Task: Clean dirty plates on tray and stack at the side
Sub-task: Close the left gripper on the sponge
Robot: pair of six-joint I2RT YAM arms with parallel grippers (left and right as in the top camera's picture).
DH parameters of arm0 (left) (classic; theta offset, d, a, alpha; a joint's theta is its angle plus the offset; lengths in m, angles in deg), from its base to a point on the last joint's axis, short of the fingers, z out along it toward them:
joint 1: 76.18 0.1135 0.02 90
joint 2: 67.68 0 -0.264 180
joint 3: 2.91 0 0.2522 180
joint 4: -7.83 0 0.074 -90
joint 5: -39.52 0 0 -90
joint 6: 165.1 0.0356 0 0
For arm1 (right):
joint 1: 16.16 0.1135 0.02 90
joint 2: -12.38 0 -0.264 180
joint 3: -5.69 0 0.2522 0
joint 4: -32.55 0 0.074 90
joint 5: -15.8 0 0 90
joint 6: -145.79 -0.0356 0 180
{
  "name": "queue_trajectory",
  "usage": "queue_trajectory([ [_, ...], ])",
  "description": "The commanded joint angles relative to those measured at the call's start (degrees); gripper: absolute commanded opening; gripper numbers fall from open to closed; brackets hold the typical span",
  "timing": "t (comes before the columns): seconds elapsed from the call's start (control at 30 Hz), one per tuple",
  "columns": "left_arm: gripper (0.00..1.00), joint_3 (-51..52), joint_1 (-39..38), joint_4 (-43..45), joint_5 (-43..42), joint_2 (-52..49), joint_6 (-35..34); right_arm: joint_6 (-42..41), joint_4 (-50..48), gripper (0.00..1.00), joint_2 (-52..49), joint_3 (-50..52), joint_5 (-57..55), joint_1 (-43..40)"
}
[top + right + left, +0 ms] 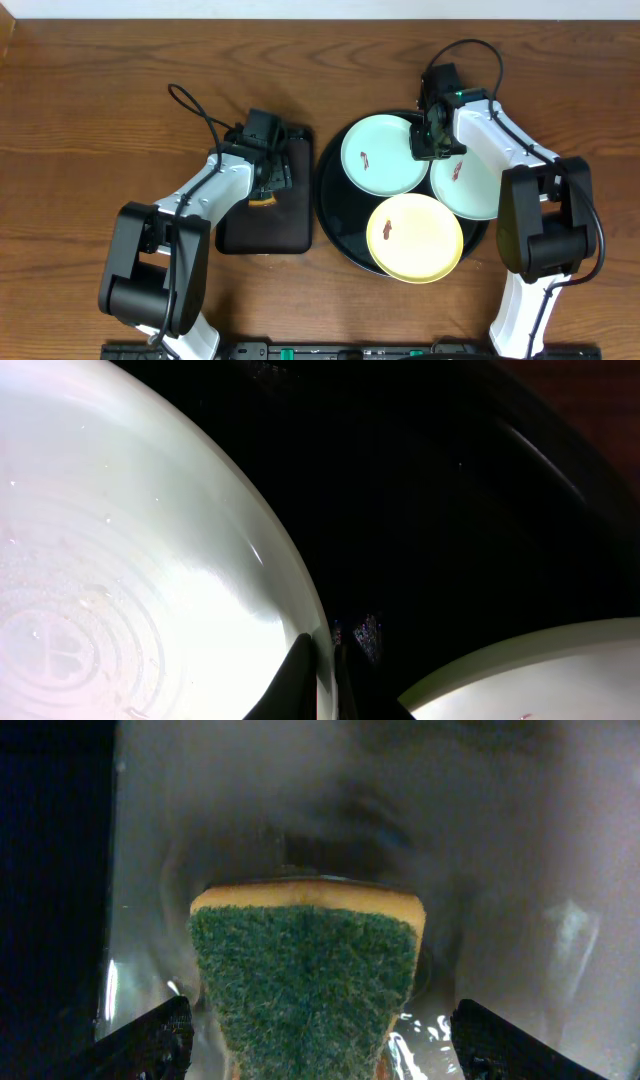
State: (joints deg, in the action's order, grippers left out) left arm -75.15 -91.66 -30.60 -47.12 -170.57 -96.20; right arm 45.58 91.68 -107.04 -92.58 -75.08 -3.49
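Right gripper (322,680) pinched the rim of a mint plate (130,560) on the round tray (450,510), probably to lift it.
Left gripper (320,1050) hung open astride the sponge (305,980), seemingly poised to grasp it for wiping.

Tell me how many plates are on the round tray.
3: a mint plate at the tray's upper left, a second mint plate at right, a yellow plate at front.
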Motion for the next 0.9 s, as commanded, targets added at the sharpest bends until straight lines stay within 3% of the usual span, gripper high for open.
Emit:
queue_trajectory([
  [0.0,0.83,0.9,0.0,0.2,0.1,-0.9,0.0,0.0,0.3,0.07,-0.5,0.7,-0.3,0.2],
  [0.13,0.82,2.7,0.0,0.5,0.1,-0.9,0.0,0.0,0.3,0.07,-0.5,0.7,-0.3,0.2],
  [0.17,0.58,3.2,0.0,0.8,0.1,-0.9,0.0,0.0,0.3,0.07,-0.5,0.7,-0.3,0.2],
  [0.2,0.11,3.6,0.0,0.8,0.2,-0.9,0.0,0.0,0.3,0.07,-0.5,0.7,-0.3,0.2],
  [0.23,0.08,3.7,0.0,0.8,0.1,-0.9,0.0,0.0,0.3,0.07,-0.5,0.7,-0.3,0.2],
  [0.3,0.08,3.6,0.0,0.8,0.1,-0.8,0.0,0.0,0.3,0.07,-0.5,0.7,-0.3,0.2],
  [0.33,0.13,3.4,0.0,0.8,0.1,-0.7,0.0,0.0,0.3,0.07,-0.5,0.7,-0.3,0.2],
  [0.37,0.49,3.2,0.0,0.8,0.2,-0.7,0.1,0.0,0.3,0.07,-0.5,0.7,-0.3,0.2],
  [0.4,0.77,2.9,0.0,0.8,0.2,-0.6,0.7,0.0,0.3,0.07,-0.5,0.7,-0.3,0.2],
  [0.43,0.8,2.6,0.0,1.0,0.5,-0.6,0.9,0.0,0.3,0.07,-0.5,0.7,-0.3,0.2],
  [0.8,0.78,2.2,0.0,7.7,5.5,-0.6,0.9,0.0,0.3,0.08,-0.5,0.7,-0.3,0.2],
  [0.83,0.65,2.3,0.0,7.7,5.5,-0.7,0.9,0.0,0.3,0.08,-0.5,0.7,-0.3,0.2],
  [0.87,0.38,2.4,0.0,7.7,5.4,-0.7,0.9,0.0,0.3,0.08,-0.5,0.7,-0.3,0.2],
])
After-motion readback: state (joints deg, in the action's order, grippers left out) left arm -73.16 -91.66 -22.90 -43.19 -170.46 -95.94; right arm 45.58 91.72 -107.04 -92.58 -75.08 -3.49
